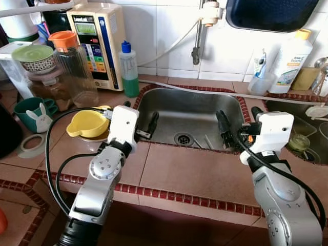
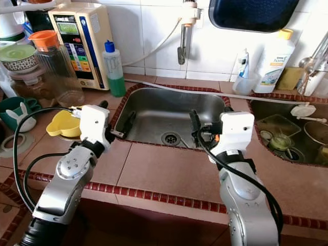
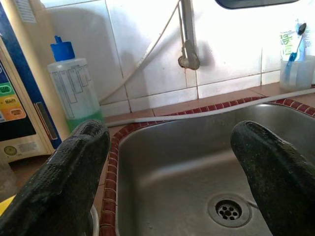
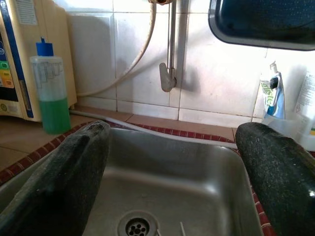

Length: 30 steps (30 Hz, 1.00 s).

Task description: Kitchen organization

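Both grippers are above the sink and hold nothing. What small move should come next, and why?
Probably lower the right gripper a little toward the thin utensil lying beside the drain. Both it and the left gripper hang open over the steel sink, and that utensil lies closer to the right one. What kind of utensil it is, I cannot tell.

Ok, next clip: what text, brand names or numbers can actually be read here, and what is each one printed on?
"home": on the label of the white squeeze bottle with the yellow cap by the tiled wall.
Cream countertop water unit with the blue stripe: header, green display and coloured buttons are too blurred to read.
Green-and-white toothpaste tube in the clear cup: lettering not legible.
Clear bottle of green liquid with the blue cap: line markings only, no words.
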{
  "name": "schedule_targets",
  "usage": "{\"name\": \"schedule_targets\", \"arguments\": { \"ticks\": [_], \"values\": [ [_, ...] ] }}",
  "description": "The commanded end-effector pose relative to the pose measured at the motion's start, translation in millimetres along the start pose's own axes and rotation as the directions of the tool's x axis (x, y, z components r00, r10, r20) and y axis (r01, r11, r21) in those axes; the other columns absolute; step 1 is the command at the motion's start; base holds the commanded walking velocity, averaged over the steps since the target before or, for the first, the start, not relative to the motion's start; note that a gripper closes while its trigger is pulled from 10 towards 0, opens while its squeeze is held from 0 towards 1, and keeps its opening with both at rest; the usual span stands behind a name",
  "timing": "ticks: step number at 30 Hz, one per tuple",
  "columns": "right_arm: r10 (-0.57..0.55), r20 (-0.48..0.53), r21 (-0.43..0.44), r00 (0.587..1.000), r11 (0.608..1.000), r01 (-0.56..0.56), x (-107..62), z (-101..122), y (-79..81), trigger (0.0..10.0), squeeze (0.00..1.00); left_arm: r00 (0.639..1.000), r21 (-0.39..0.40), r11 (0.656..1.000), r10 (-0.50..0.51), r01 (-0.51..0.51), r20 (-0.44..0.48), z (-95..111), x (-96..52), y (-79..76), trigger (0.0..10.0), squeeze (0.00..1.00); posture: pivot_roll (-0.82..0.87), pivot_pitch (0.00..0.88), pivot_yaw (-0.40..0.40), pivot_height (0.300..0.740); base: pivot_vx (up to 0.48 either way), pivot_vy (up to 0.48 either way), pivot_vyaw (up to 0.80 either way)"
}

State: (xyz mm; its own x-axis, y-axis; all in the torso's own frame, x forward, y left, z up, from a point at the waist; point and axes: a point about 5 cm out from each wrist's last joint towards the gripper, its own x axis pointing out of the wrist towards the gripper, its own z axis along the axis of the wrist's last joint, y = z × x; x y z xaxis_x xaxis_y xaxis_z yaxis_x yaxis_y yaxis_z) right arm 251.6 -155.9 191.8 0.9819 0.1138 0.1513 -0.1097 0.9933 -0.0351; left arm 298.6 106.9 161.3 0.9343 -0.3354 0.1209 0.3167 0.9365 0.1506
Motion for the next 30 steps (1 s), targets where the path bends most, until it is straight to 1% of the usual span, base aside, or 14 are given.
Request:
{"name": "schedule_targets", "arguments": {
  "ticks": [1, 13, 30],
  "values": [
    [-0.001, 0.006, 0.000, 1.000, 1.000, 0.001, 1.5, 1.1, 1.4, 10.0, 0.00, 1.000, 0.011, 1.000, 0.011, -0.011, 0.003, 0.5, 1.3, 2.3, 10.0, 0.00, 0.06, 0.000, 0.044, 0.740, 0.000, 0.000, 0.00],
    [-0.005, 0.006, 0.005, 1.000, 1.000, 0.005, 1.0, 0.7, 1.6, 10.0, 0.00, 1.000, 0.010, 1.000, 0.006, -0.006, 0.006, 1.8, 1.3, 1.9, 10.0, 0.00, 0.06, 0.000, 0.045, 0.740, 0.000, 0.000, 0.00],
    [-0.010, 0.008, 0.015, 1.000, 1.000, 0.010, 0.7, 0.6, 2.4, 10.0, 0.00, 1.000, 0.014, 1.000, 0.004, -0.004, 0.008, 3.1, 2.1, 2.7, 10.0, 0.00, 0.06, 0.000, 0.050, 0.740, -0.266, 0.000, 0.00]
  ]
}}
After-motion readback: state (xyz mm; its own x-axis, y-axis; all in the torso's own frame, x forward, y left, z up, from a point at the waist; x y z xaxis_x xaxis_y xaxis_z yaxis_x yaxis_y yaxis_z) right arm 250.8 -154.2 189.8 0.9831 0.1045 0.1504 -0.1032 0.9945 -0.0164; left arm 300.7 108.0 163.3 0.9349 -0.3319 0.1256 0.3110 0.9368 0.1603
